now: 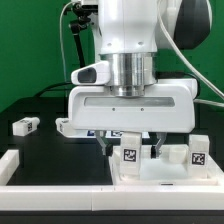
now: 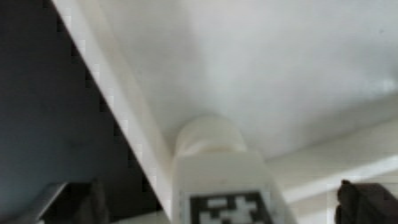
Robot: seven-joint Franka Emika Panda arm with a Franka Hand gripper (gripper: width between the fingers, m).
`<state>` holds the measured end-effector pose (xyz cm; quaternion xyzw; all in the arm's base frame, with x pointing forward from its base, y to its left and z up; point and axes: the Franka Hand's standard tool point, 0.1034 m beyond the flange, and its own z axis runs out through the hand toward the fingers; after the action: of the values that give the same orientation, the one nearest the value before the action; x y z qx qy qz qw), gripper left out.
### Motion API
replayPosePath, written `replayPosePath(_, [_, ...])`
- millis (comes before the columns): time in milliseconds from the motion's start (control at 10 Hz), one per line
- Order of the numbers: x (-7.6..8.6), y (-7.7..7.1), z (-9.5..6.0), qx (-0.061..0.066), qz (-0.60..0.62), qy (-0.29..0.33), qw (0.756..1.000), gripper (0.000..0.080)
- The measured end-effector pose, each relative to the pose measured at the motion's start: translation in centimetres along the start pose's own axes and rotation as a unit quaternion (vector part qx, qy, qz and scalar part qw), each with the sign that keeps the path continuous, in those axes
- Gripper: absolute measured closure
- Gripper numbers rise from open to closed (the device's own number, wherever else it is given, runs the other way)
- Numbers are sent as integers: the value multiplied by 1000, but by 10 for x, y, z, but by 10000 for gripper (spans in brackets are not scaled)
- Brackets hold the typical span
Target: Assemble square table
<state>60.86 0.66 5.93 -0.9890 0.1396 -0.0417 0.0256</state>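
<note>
The white square table top (image 1: 150,172) lies at the front right, and in the wrist view its flat white surface (image 2: 267,80) fills most of the picture. A white leg block (image 1: 128,152) with a black-and-white tag stands on it; it also shows in the wrist view (image 2: 222,175). My gripper (image 1: 131,150) hangs straight down over this leg. In the wrist view the gripper (image 2: 217,205) is open, with one dark finger on each side of the leg and a gap at both. One more leg block stands on the top to the exterior view's right.
A loose tagged leg block (image 1: 25,126) lies on the black table at the exterior view's left. Another white part (image 1: 62,127) is half hidden behind the gripper body. A long white border rail (image 1: 20,165) runs along the front left. A green wall stands behind.
</note>
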Motion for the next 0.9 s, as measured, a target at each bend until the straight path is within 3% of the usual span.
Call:
replayPosePath(200, [1,0,0,0,0,-1,1000,151])
replayPosePath(500, [0,0,0,0,0,-1,1000,517])
replayPosePath(900, [0,0,0,0,0,-1,1000,515])
